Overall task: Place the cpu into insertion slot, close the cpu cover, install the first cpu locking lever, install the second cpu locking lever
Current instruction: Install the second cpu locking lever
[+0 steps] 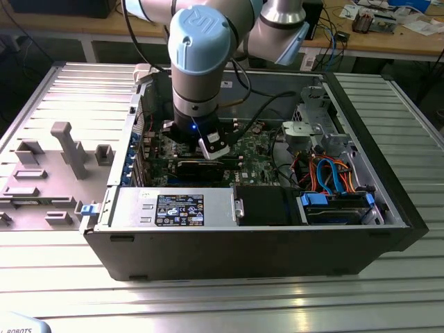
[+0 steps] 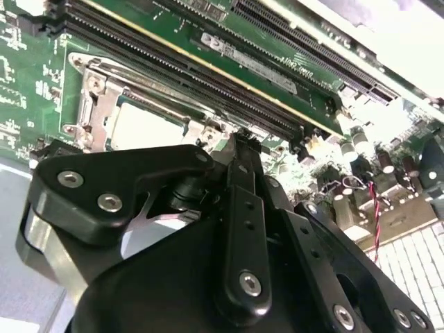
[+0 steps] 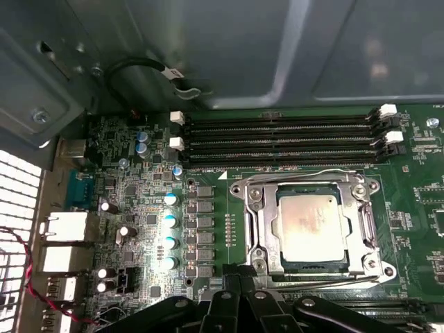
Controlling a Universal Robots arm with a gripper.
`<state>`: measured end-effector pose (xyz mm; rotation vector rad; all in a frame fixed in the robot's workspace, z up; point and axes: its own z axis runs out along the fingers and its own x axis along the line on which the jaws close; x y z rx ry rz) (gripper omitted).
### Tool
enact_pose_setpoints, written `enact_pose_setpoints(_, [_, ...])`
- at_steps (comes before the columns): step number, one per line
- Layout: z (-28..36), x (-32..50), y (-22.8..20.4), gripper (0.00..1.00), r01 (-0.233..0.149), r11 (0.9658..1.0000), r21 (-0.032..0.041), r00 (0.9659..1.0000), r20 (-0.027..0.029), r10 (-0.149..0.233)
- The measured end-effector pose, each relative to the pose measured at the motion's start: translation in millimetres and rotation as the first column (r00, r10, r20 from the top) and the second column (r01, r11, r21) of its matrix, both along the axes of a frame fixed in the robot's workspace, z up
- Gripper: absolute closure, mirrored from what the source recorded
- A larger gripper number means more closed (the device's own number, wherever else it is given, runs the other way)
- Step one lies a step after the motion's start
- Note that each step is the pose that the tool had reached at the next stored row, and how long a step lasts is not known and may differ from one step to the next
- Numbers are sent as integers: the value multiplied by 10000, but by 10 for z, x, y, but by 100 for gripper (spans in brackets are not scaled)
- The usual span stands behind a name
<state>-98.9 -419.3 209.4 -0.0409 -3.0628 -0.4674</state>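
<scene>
The cpu (image 3: 309, 229), a silvery square chip, lies flat in the insertion slot (image 3: 312, 267) on the green motherboard. The cpu cover (image 3: 260, 222), a grey metal frame, is folded down around it, and the chip shows through its window. Thin wire levers (image 3: 298, 171) lie low along two sides of the frame. My gripper (image 3: 241, 281) hovers just beside the socket's edge, black fingers pressed together with nothing between them. In the second wrist view the gripper (image 2: 243, 137) points at the board next to the cover (image 2: 97, 111). In the exterior view the gripper (image 1: 205, 154) reaches down inside the case.
Long black memory slots (image 3: 284, 139) run beside the socket. A grey case wall (image 3: 208, 48) rises behind them. In the exterior view a black graphics card (image 1: 198, 168), a power supply (image 1: 173, 208), drive cages (image 1: 333, 201) and blue cables crowd the open case (image 1: 388, 236).
</scene>
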Motion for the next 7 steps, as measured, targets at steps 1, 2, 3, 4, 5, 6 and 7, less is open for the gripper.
enact_pose_setpoints(1, [16,0,0,89,0,10000,0,10000,-1,0])
enact_pose_setpoints(2, [18,0,1,89,0,10000,3,10000,2,0])
enact_pose_setpoints(3, [19,0,0,89,0,10000,1,10000,1,0])
enact_pose_setpoints(4, [19,-1,0,89,0,10000,0,10000,1,0])
enact_pose_setpoints(5, [19,-3,0,89,0,10000,1,10000,0,0])
enact_pose_setpoints(6, [19,-4,0,89,0,10000,1,10000,0,0])
enact_pose_setpoints(7, [19,-4,0,89,0,10000,1,10000,1,0])
